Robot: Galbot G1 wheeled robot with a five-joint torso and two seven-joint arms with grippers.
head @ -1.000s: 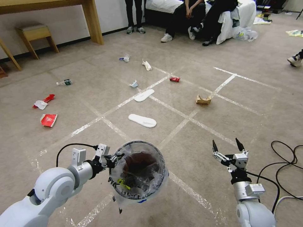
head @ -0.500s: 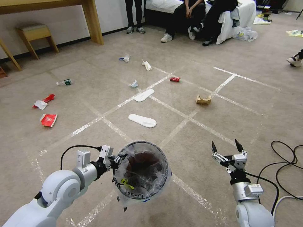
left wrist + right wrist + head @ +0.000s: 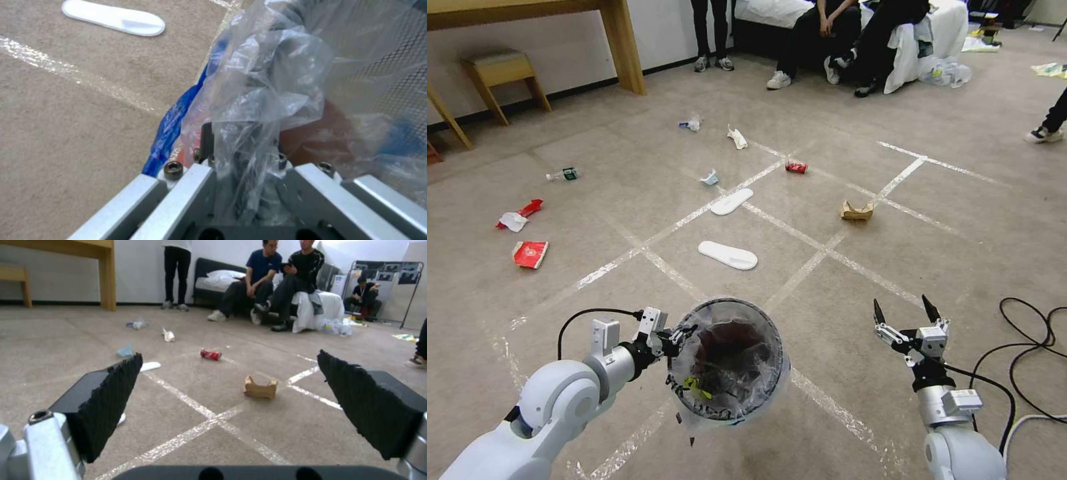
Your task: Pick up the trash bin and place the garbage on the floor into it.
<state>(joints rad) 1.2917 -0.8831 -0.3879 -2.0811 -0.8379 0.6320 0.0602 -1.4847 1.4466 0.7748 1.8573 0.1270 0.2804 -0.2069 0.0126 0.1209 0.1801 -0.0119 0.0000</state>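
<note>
Pinching only rim and crinkly liner, the left gripper (image 3: 684,331) carries the grey-rimmed round trash bin (image 3: 728,360), which could slip free, while the right gripper (image 3: 902,311) gapes wide, holding nothing

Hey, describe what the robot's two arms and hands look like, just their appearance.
Both arms are glossy white with rounded joint housings and a black band at the wrist. The left hand and the right hand have silver metal bodies with visible screws. The right hand's fingers are black, tapered and rough-padded. A black cable loops along each forearm.
</note>
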